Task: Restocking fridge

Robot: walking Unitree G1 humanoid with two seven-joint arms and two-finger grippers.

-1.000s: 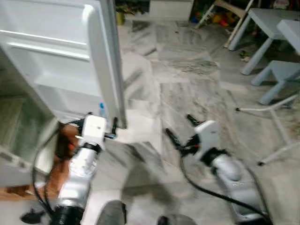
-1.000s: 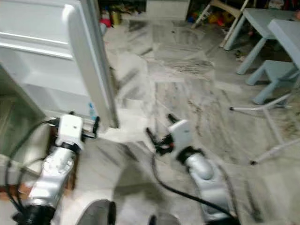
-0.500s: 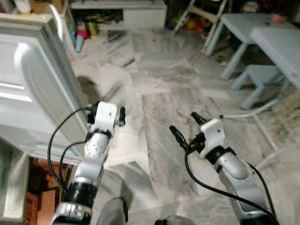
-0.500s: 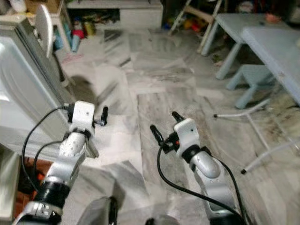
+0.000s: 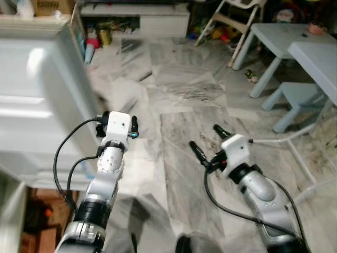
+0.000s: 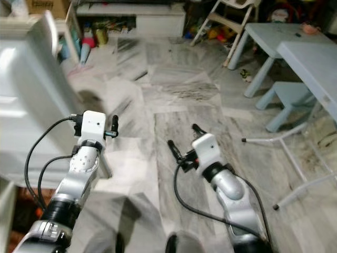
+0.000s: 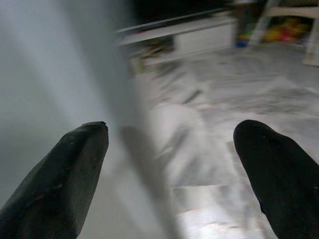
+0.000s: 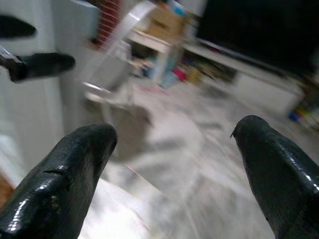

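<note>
Left eye view shows us the white fridge door (image 5: pixel 37 105) on our left side, a bit blurry. Our left gripper (image 5: pixel 116 120) is held up right beside the edge of that door. In the left wrist view its two black fingers (image 7: pixel 60 179) are wide apart with nothing between them, and the pale door fills the space next to one finger.

Our right gripper (image 5: pixel 206 143) is out in front of us over the grey marble floor (image 5: pixel 179 100). Its fingers (image 8: pixel 65 179) are wide apart too, and they hold nothing.

Far on our right we see a light blue table (image 5: pixel 316 50) and a small blue stool (image 5: pixel 297 95). At the back of the room there is a low white shelf (image 5: pixel 134 13) with toys near it.
</note>
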